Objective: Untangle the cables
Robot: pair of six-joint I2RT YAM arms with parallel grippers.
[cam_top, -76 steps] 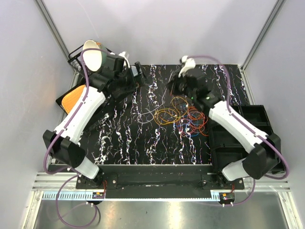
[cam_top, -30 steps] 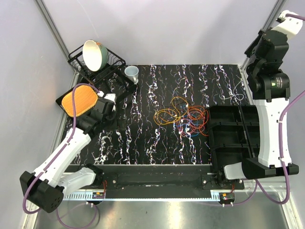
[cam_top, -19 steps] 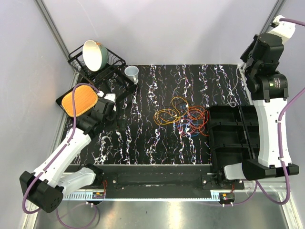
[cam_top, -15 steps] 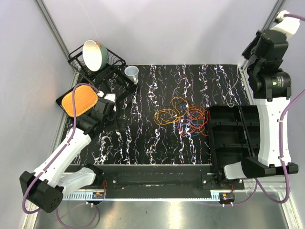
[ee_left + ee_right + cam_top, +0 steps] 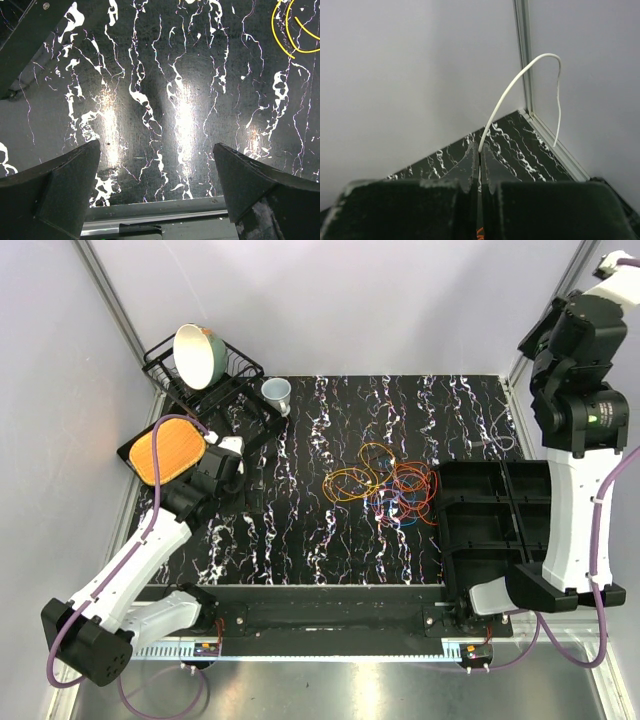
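Right fingers [image 5: 466,167] pinched on white cable [image 5: 512,87], arm held high, left fingers [image 5: 60,180] spread wide, empty, low over table [image 5: 165,100]

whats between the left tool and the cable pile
Only bare black marbled tabletop: the top view shows nothing lying between the left tool and the cables, and the left wrist view agrees.

Glossy black marbled tabletop [image 5: 150,75], lamp glare pooling on it. The left gripper [image 5: 156,146] shows matt, faintly grainy black plastic fingers [image 5: 55,185]. The cables [image 5: 408,483] look smooth and plastic-sheathed, and so does the white cable [image 5: 510,88]. Brushed metal post [image 5: 521,50], matt walls [image 5: 395,75], shiny glazed bowl [image 5: 195,355].
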